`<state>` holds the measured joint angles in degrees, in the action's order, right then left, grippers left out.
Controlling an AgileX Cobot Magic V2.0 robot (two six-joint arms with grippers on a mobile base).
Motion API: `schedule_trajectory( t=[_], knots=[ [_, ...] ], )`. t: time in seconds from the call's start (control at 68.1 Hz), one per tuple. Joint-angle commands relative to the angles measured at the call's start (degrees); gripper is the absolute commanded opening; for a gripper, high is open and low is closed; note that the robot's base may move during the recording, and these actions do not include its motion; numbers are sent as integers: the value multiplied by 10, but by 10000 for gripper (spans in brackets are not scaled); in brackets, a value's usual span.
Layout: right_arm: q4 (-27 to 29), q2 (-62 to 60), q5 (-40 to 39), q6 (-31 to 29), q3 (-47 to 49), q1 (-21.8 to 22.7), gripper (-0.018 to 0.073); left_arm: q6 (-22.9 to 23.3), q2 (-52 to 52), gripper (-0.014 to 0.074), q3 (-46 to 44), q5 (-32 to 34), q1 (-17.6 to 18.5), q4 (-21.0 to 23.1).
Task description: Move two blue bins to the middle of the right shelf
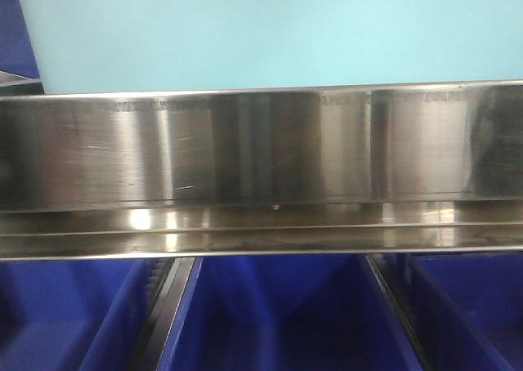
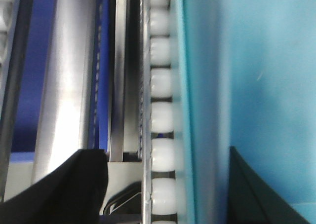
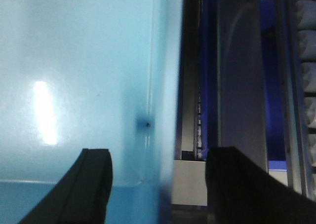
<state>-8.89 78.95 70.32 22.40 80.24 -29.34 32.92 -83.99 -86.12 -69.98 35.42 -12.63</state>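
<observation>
The light blue bin (image 1: 270, 28) is a plain pale turquoise with no pattern; in the right wrist view its surface carries a white glare patch. The shelf rail (image 1: 261, 150) is brushed silver metal, marked with fine scratches and alternating bright and dark vertical reflection bands. The dark blue bins (image 1: 278, 314) are a deep royal blue. The rollers (image 2: 162, 118) are white. The left end effector (image 2: 160, 157) and right end effector (image 3: 158, 157) have black fingers (image 3: 237, 189).

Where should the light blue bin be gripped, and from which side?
The light blue bin is probably best pinched at its straight wall edges, from the front: its face is flat, and the open left claw and right claw each straddle an edge.
</observation>
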Motion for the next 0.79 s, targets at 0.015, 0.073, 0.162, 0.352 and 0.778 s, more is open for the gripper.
schedule_trajectory(
  t=[0.015,0.073,0.162,0.352,0.778],
  knots=[
    [-4,-1,-4,-4,-3,1,307,0,1,325,19,0,3,6],
    [-5,-1,-4,-4,-4,3,307,0,1,325,24,0,3,7],
    [-8,-2,-4,-4,-4,3,307,0,1,325,25,0,3,8],
    [-9,-3,-4,-4,-4,3,307,0,1,325,25,0,3,26],
    [-10,-3,-4,-4,-4,3,307,-11,1,323,25,0,3,56]
  ],
)
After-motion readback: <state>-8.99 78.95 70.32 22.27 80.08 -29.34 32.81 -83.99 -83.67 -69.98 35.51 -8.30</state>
